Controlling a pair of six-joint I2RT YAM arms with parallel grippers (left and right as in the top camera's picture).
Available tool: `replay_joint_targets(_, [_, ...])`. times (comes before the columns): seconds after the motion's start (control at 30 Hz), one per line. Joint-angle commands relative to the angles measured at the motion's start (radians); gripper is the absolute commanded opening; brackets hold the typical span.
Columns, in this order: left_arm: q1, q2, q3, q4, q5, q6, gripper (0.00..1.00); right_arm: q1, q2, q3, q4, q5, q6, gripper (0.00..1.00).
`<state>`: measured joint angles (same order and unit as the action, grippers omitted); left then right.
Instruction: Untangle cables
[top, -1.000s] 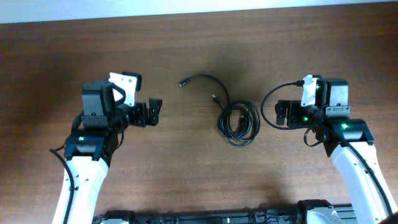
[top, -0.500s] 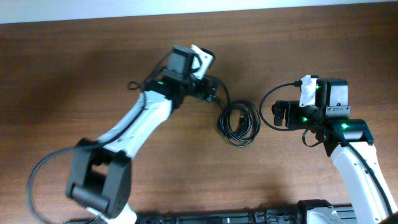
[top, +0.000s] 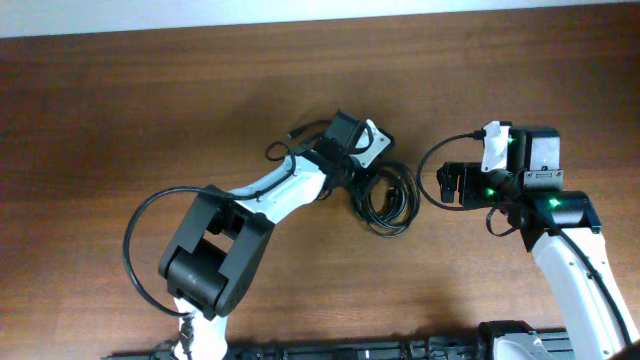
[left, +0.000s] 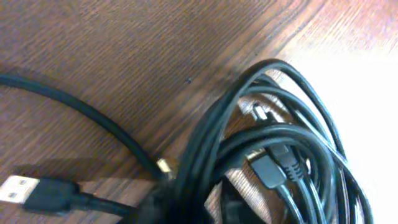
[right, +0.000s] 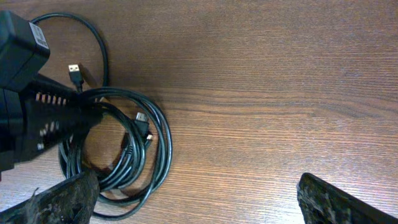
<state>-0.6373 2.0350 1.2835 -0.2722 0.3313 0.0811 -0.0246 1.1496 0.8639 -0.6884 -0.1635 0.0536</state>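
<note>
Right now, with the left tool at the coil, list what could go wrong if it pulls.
1. The left tool sits where several loops of the cables overlap; a pull would likely drag the whole coil, not one strand.
2. The small plugs lie inside the loops and may snag, tightening the tangle.
3. The right tool stands open, apart from the coil, so nothing anchors it.

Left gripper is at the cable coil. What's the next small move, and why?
Probably close the left gripper fully on the strands at the coil's left edge and lift a little. It sits right at the cables, whether it grips them is unclear, and the right gripper stands open, clear of the coil.
</note>
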Motion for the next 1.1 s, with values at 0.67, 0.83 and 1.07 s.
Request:
replay_joint_targets(0.67, [0.189,-0.13,0.029,0.009,0.51,-0.208,0.0,-0.001,0.299,0.023,0.066,-0.451,0.007,0.26])
replay_joint_targets(0.83, [0.22,-0.13,0.029,-0.108,0.303,-0.208,0.0,-0.001,0.299,0.023,-0.018,-0.018,0.146,0.04])
replay_joint_targets(1.07, [0.259,-0.13,0.028,-0.227,0.237,-0.185,0.0,-0.002,0.299,0.023,0.099,0.148,0.334,0.04])
